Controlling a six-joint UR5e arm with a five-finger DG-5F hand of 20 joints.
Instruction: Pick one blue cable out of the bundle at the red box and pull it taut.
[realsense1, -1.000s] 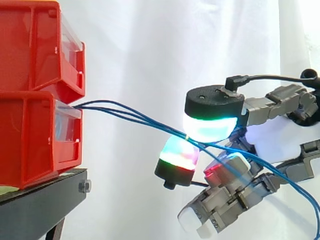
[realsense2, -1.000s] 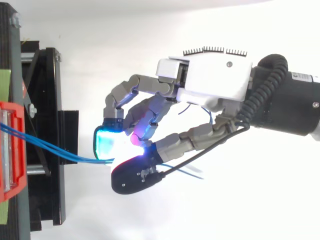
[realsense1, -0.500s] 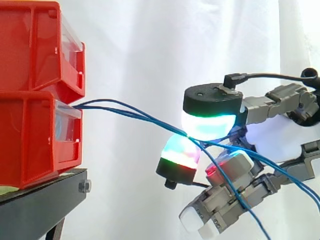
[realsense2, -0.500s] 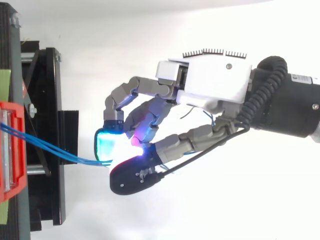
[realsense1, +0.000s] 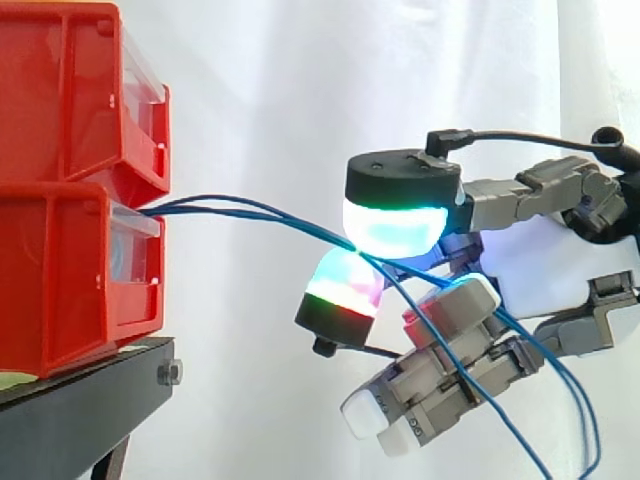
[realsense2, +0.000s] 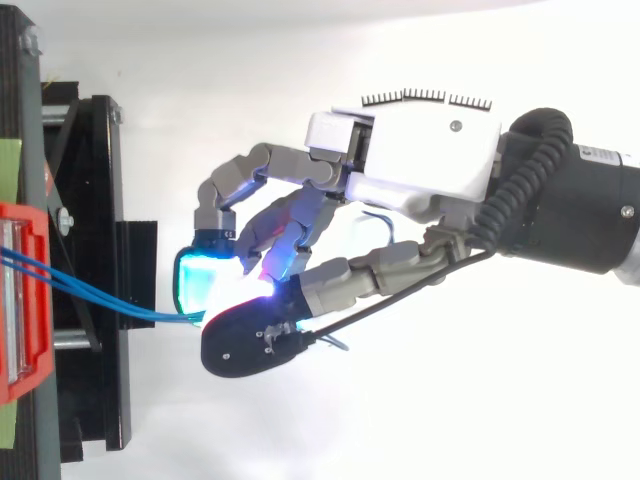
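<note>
**Side and top views.** At the left we are looking at two box-shaped red bins of smooth, glossy plastic. An upper bin (realsense1: 60, 90) is sitting on a lower bin (realsense1: 60, 275), and each has a sloped front with a clear front panel (realsense1: 138, 250). Both are resting on a black stand (realsense1: 90, 405) with a squared, matte edge.

The blue cables (realsense1: 262, 213) are emerging at the lip of the lower bin, just under the upper bin. We cannot tell what else the bins are holding. These thin, round cables are running rightward in a shallow bow rather than a straight line. They are crossing open air before the white curtain (realsense1: 290, 90), with free room above and below them.

They are converging at the hand (realsense2: 420, 150), which is gripping them between two glowing pads (realsense1: 392, 225). The upper pad is a black-capped dome glowing cyan-green, and the lower one is shading from green to red. The remaining fingers, grey and blocky with white tips, are curling underneath. Right of the pinch, the cables are hanging slack in loops toward the lower edge.
</note>
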